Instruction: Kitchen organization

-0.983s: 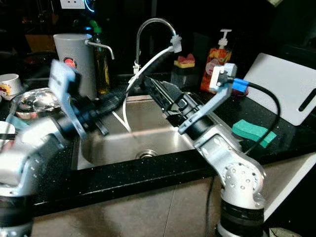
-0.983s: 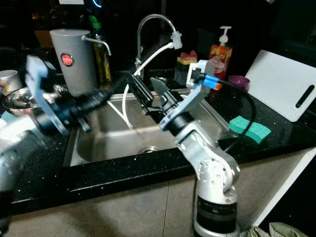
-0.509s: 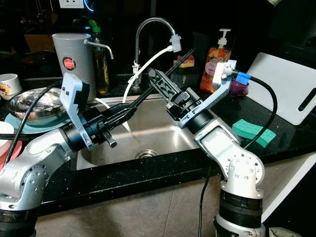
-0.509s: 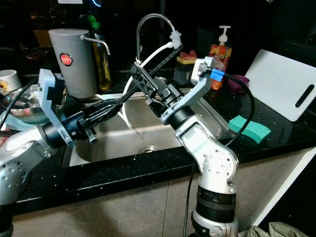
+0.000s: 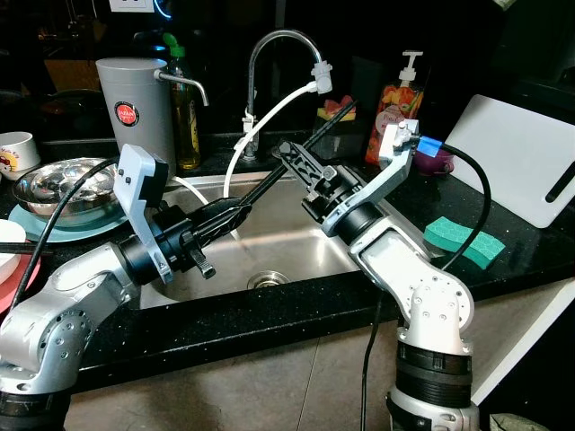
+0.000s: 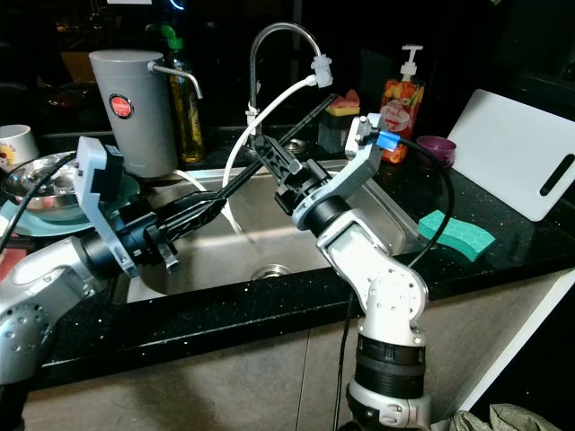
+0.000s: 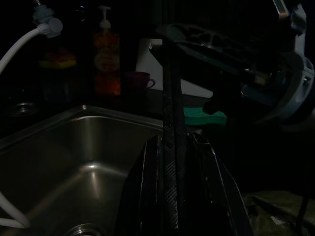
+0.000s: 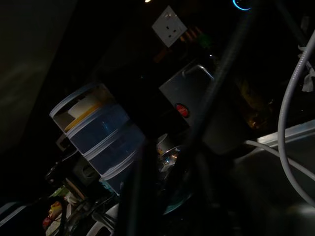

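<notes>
Eye views: left hand (image 5: 235, 212) clamped on long black rod (image 5: 301, 151) over the sink (image 6: 216, 251); right hand (image 5: 301, 166) beside it, grip unclear. Left wrist view: rod between fingers (image 7: 142, 196). Right wrist view: dark. Task seems early, rod unplaced.

Home kitchen, steel sink (image 5: 269, 235) set in black countertop (image 5: 225, 314), curved faucet (image 5: 269, 54), soap dispenser (image 5: 395, 99), green sponge (image 5: 463, 241)

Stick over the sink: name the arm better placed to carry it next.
Left. The left gripper is shut on the stick at its lower end, above the sink; the right gripper sits by its middle, grip unclear.
</notes>
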Controlling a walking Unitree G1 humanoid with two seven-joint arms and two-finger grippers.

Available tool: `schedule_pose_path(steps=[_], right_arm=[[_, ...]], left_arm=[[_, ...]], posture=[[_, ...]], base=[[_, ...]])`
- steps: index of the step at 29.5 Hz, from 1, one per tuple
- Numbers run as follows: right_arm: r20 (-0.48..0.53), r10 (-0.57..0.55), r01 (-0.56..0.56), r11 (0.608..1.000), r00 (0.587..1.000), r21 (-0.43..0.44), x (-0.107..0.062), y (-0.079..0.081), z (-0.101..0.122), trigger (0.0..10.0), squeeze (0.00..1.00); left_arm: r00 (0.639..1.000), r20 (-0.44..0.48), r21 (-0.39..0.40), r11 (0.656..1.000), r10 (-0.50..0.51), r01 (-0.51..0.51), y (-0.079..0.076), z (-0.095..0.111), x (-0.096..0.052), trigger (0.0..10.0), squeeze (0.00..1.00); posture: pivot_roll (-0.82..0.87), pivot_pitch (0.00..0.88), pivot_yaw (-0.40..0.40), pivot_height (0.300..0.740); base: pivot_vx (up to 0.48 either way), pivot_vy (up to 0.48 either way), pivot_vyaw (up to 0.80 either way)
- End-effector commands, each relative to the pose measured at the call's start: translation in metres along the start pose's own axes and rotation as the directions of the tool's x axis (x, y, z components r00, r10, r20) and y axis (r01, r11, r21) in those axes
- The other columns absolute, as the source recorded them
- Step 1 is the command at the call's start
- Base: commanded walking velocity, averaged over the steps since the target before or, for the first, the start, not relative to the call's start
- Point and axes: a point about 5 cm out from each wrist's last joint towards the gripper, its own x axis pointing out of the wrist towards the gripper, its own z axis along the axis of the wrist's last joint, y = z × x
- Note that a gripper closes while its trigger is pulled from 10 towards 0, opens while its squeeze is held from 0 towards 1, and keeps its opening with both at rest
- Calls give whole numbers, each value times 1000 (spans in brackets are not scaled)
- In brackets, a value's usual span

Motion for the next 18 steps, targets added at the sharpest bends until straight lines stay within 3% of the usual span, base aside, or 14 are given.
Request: schedule_pose_path(steps=[1,7,8,9,12,14,15,16,18], right_arm=[[3,3,-3,1000,1000,19,3,1,0,0,0],[14,-11,10,999,1000,30,4,-1,1,0,0],[15,-14,13,999,1000,33,4,-2,1,0,0],[13,-17,16,999,1000,33,5,-3,0,0,0],[7,-33,33,999,999,21,5,-5,-2,0,0],[0,-102,102,991,995,-86,6,-15,-4,78,0],[0,-102,102,991,995,-86,6,-15,-4,78,0],[6,-154,153,978,988,-142,6,-22,-6,10000,0],[37,-266,266,923,963,-277,12,-40,-7,10000,0]], left_arm=[[1000,-25,10,1000,0,0,-3,-5,1,10000,0],[999,-26,19,999,41,-41,0,-10,4,10000,0],[998,-25,13,999,50,-49,1,-11,5,10000,373],[998,-19,1,998,64,-64,2,-11,6,10000,1000],[993,-8,1,993,120,-120,6,-11,7,10000,1000],[987,7,-9,987,163,-163,10,-9,5,10000,1000],[987,7,-9,987,163,-163,10,-9,5,10000,1000],[984,22,-19,984,178,-178,11,-7,3,10000,0],[976,64,-57,977,208,-205,16,0,-5,10000,0]], posture=[[90,88,-107,740],[91,76,-103,740],[91,76,-103,740],[90,75,-104,740],[86,75,-101,740],[85,77,-100,740],[85,77,-100,740],[85,81,-101,740],[89,84,-105,740]], base=[[0,0,0],[0,0,0],[0,0,0],[0,0,0],[0,0,0],[0,0,0],[0,0,0],[0,0,0],[0,0,0]])
